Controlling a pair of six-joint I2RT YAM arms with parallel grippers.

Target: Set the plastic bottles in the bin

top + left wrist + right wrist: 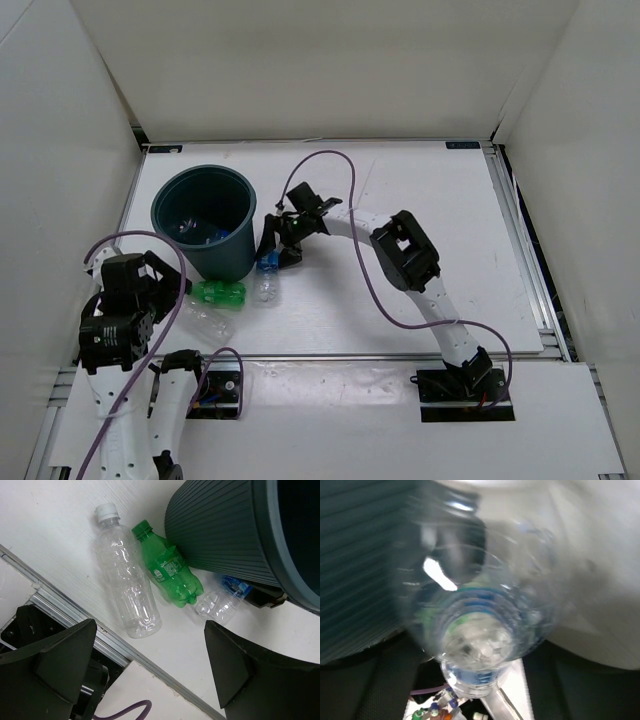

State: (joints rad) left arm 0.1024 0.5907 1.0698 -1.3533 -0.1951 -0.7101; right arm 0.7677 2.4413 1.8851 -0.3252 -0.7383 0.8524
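The dark teal bin [190, 205] stands at the table's left; a blue-labelled bottle [207, 236] lies inside it. Another blue-labelled bottle [267, 278] lies on the table at the bin's right foot. My right gripper [277, 246] is open with its jaws either side of that bottle's upper end. In the right wrist view the bottle [480, 625] fills the frame between the open jaws of that gripper [477, 680]. The green bottle [167, 570] and the clear unlabelled bottle [127, 587] lie side by side in front of the bin [220, 530]. My left gripper [150, 670] is open and empty above the table's front edge.
A metal rail [75, 625] runs along the table's front edge under my left gripper. White walls close in the table at the back and both sides. Purple cables [345, 165] loop over both arms.
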